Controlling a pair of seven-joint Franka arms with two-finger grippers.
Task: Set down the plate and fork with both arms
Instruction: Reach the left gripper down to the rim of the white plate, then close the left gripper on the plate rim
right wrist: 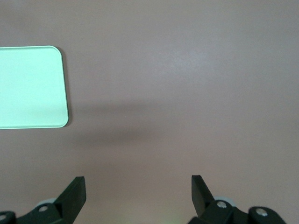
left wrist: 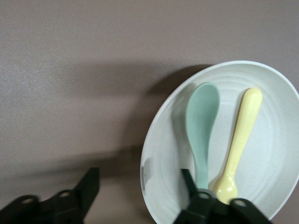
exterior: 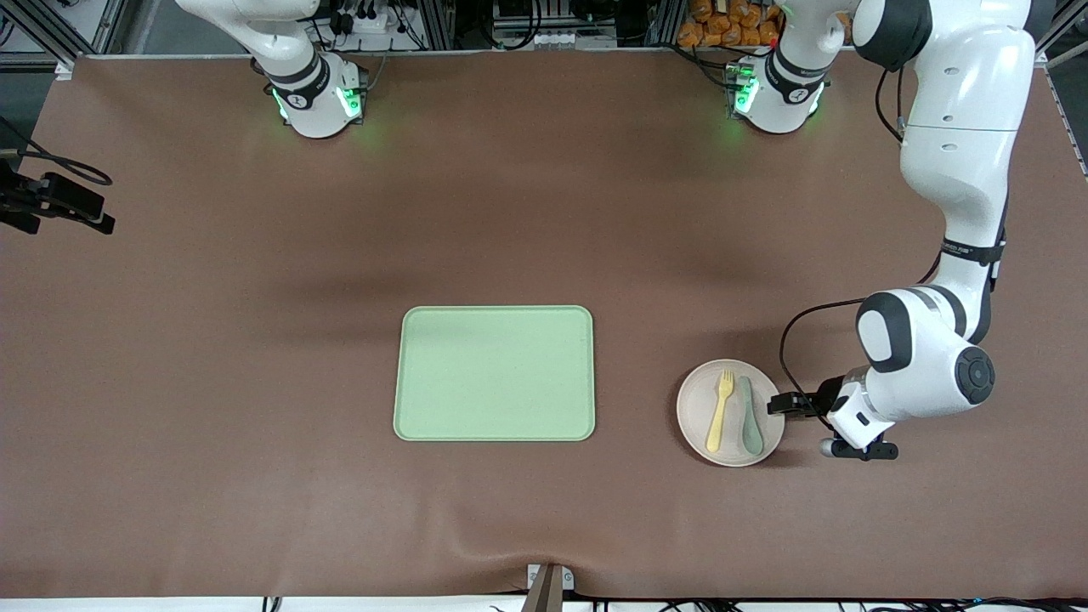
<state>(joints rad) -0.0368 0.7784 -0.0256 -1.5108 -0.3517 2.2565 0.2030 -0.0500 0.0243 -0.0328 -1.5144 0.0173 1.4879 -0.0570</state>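
We see the left gripper (left wrist: pixel 140 196) low at the edge of the plate (exterior: pixel 693 408), on the side toward the left arm's end of the table, its two black fingers (left wrist: pixel 88 186) standing apart with the rim of the plate between them: one finger is outside over the bare cloth, the other inside over the dish, and we cannot tell whether either one touches the rim. The plate is round, pale and matte, faintly speckled, with shallow concentric rings and a low raised rim. Lying in it, just past the inner finger, are the fork (exterior: pixel 719 412), a small smooth pale yellow plastic piece with short tines and a rounded handle, and a spoon (exterior: pixel 748 416), grey-green and equally smooth; the two lie side by side at an angle, the spoon being the closer one to the gripper. The table (exterior: pixel 255 357) is covered by a dull brown cloth with a soft wrinkle at its near edge. A flat rectangular tray (exterior: pixel 493 374), light green with rounded corners and a thin lip, lies well apart from the plate toward the right arm's end. The right gripper (right wrist: pixel 138 196) waits high up at the right arm's end of the table, well away from the tray, its fingers wide apart and holding nothing.
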